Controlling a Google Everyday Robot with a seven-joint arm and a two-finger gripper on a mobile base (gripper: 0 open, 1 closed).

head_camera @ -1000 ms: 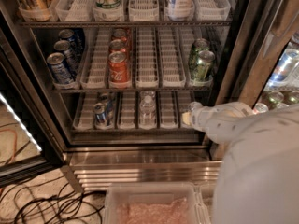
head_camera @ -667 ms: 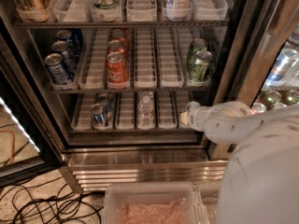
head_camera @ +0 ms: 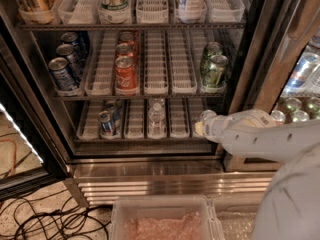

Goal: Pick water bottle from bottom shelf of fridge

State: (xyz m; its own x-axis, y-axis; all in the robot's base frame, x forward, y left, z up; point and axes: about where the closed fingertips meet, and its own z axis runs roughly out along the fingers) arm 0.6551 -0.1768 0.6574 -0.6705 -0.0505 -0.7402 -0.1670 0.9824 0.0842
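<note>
Step in hand: you are on the approach. The end effector [head_camera: 201, 128] is at the right end of the bottom shelf [head_camera: 177, 119] of the fridge [head_camera: 150, 184], and nothing looks to be held yet.
Next move: by my reading you need to carry the end effector leftward along the shelf front. Line it up with the bottle's lane, then push in level so it meets the bottle's body below the cap.
Blue cans: the blue cans [head_camera: 106, 122] stand in a lane toward the left of the bottom shelf, one behind the other. They are left of the bottle with an empty lane between, and they are not your target.
Water bottle: the water bottle [head_camera: 156, 118] stands upright in the middle lane of the bottom shelf, clear with a pale cap, near the front. Nothing is touching it.
Gap: one empty white lane and the start of the next separate the bottle from the end effector, so they are near but apart.
End effector: it sits right of the bottle at about the same height, at the tip of the white arm [head_camera: 260, 136] reaching in from the right. You cannot tell whether it is spread or pressed together.
</note>
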